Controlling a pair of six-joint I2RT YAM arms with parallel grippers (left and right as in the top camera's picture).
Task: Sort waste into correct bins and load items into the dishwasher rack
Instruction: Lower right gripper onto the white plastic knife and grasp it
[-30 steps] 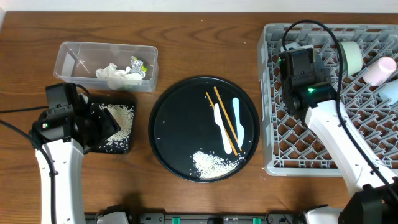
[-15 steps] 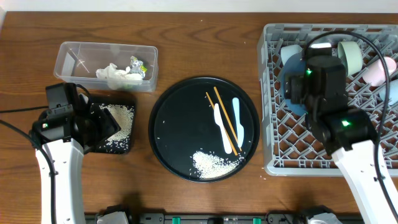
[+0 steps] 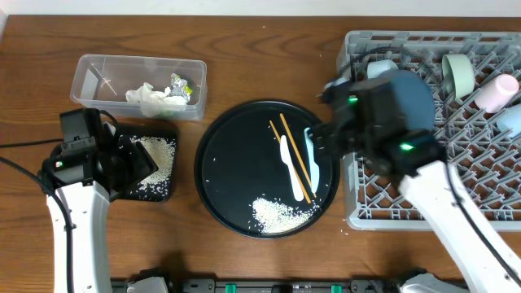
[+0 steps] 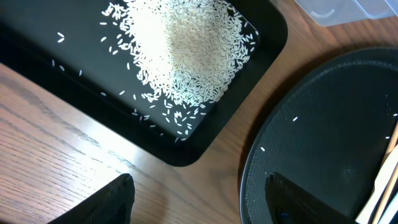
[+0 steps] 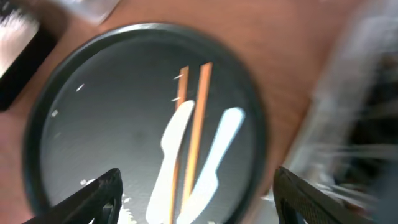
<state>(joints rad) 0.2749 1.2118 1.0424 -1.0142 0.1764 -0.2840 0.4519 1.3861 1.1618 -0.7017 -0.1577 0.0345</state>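
both arms have smooth white links and black boxy wrist parts. the left arm (image 3: 77, 220) carries one small green light (image 3: 57, 163), the right arm (image 3: 456, 203) shows two. thin black cables (image 3: 24, 145) run along them. the fingers (image 4: 115, 202) are matte black.

Noted crumpled white napkin (image 3: 148, 98) and small orange-yellow-green wrapper (image 3: 180, 87) touching in clear rectangular tub (image 3: 89, 69) at far left. Also noted loose white rice (image 3: 155, 159) heaped in shallow black tray (image 3: 163, 192) just in front of it, and a second rice patch (image 3: 277, 214) on round black tray (image 3: 220, 175). Recorded two wooden chopsticks (image 3: 291, 155) lying parallel, slanted across white plastic cutlery (image 3: 286, 167) on that round tray. Found light-grey rack (image 3: 383, 203) at right holding dark-blue bowl (image 3: 415, 94), tilted mint-green bowl (image 3: 460, 72), pink cup (image 3: 498, 91) and light-blue cup (image 3: 511, 120).
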